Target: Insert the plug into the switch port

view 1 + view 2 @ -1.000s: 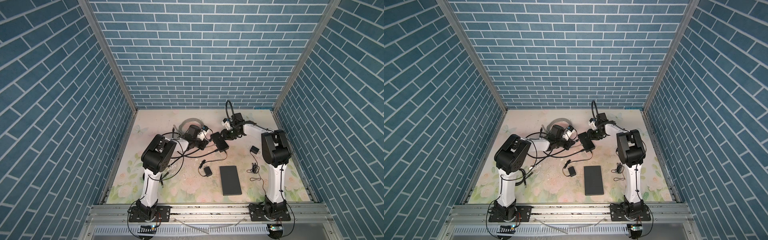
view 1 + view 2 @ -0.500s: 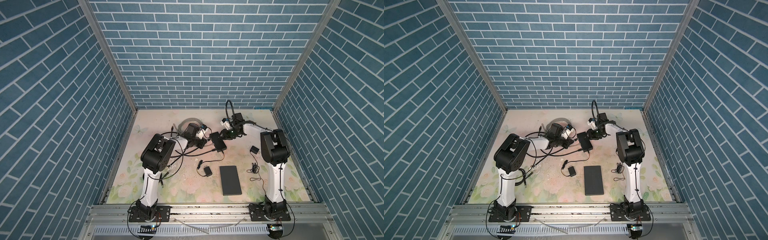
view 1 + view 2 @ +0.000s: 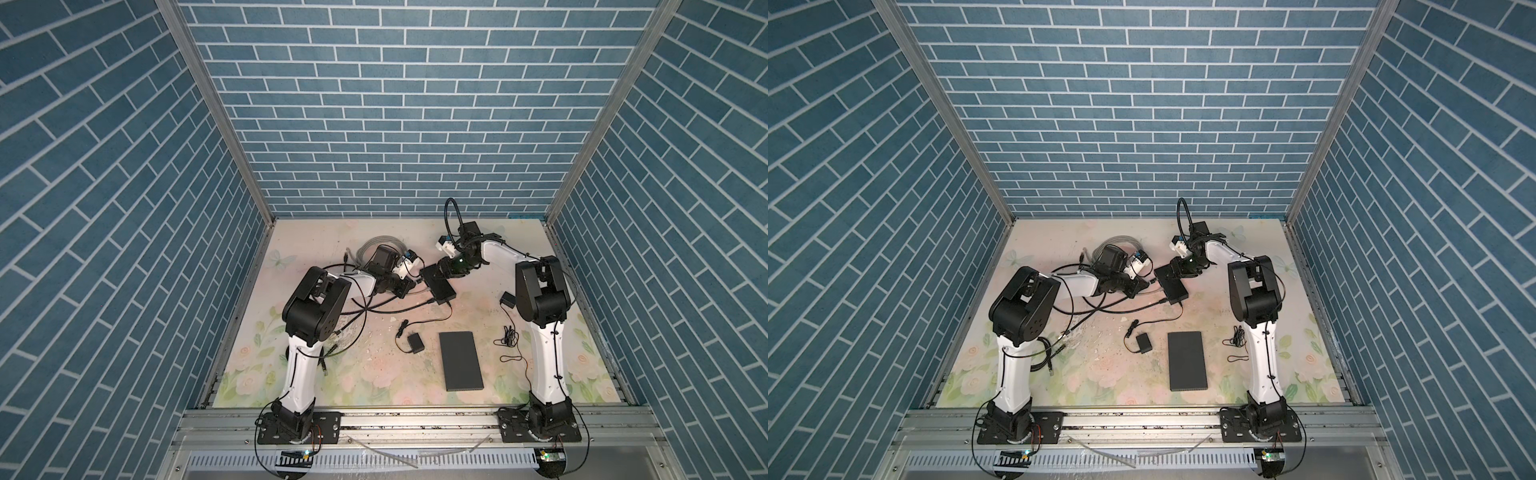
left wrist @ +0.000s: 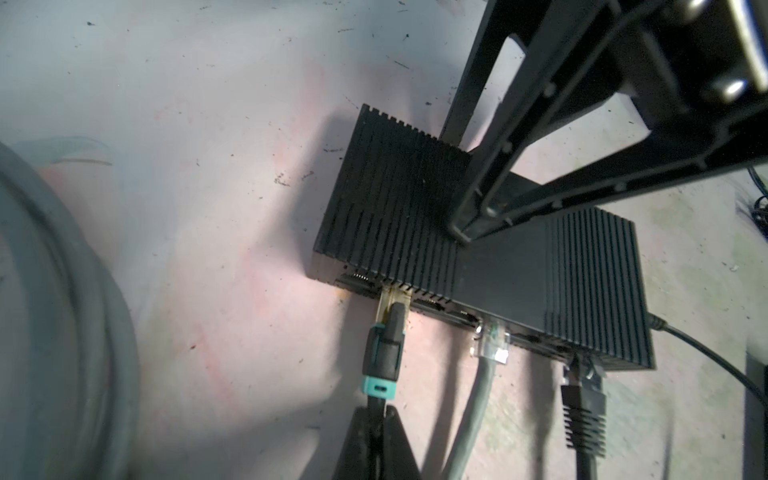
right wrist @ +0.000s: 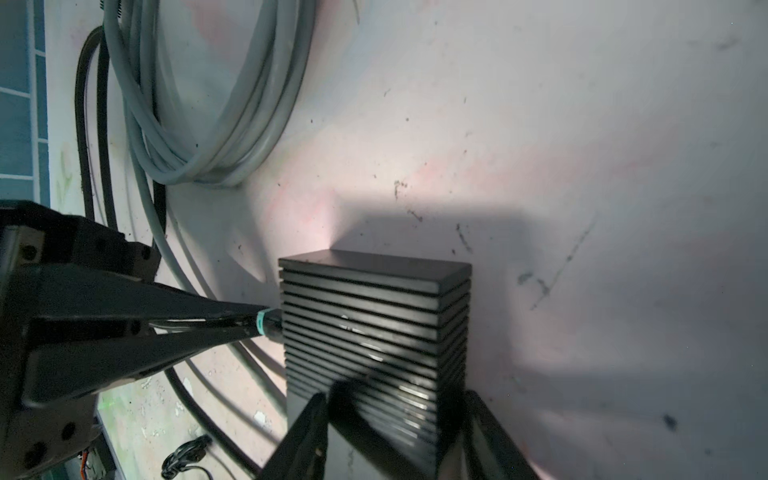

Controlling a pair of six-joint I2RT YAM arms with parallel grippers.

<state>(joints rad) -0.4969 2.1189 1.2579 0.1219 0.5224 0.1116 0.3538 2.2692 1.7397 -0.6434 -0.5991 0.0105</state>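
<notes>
Plug (image 4: pixel 384 353): sitting nose-in at switch (image 4: pixel 395 208) port, on counter (image 4: pixel 208 166). Clamping its tail w/ left end effector (image 4: pixel 380 409); straddling switch w/ right end effector (image 5: pixel 395 397), jaws apart, grip unclear. Barely shifting vs a sec ago, so prob. seating done, release pending.

Twin arms in black and white: the left arm (image 3: pixel 299 374) and right arm (image 3: pixel 548 365) share glossy white shells, bulky black joint housings (image 3: pixel 316 307) and black base plates (image 3: pixel 328 428) studded with screws, at seven and five o'clock in a top view. Thin black cables (image 3: pixel 293 365) are tied along the shells, and a black cable loop (image 3: pixel 451 212) arcs at one o'clock from the floor's middle. Each wrist carries a black camera box (image 3: pixel 384 257) and a blue-tipped white block (image 3: pixel 405 266). The left gripper (image 4: pixel 376 409) has solid black wedge fingers (image 5: pixel 124 299). The right gripper (image 5: pixel 397 392) has open-framed black fingers (image 4: pixel 528 116) dotted with small screws.
</notes>
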